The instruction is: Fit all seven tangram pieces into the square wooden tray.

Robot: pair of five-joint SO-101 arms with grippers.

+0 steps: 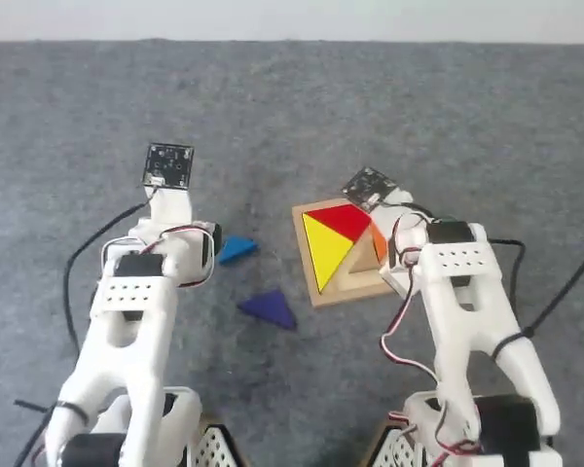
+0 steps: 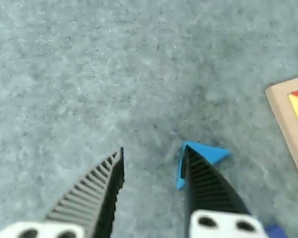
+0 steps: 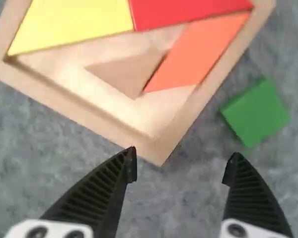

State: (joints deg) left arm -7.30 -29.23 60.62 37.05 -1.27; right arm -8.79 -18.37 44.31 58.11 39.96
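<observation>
My L end effector: part open, empty, one finger at light-blue triangle on grey counter; R end effector: open, empty, near corner of square wooden tray w/ yellow triangle, red triangle, orange piece inside, green square block just beside.

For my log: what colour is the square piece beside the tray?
The square piece is green, clearest in right wrist view.
</observation>
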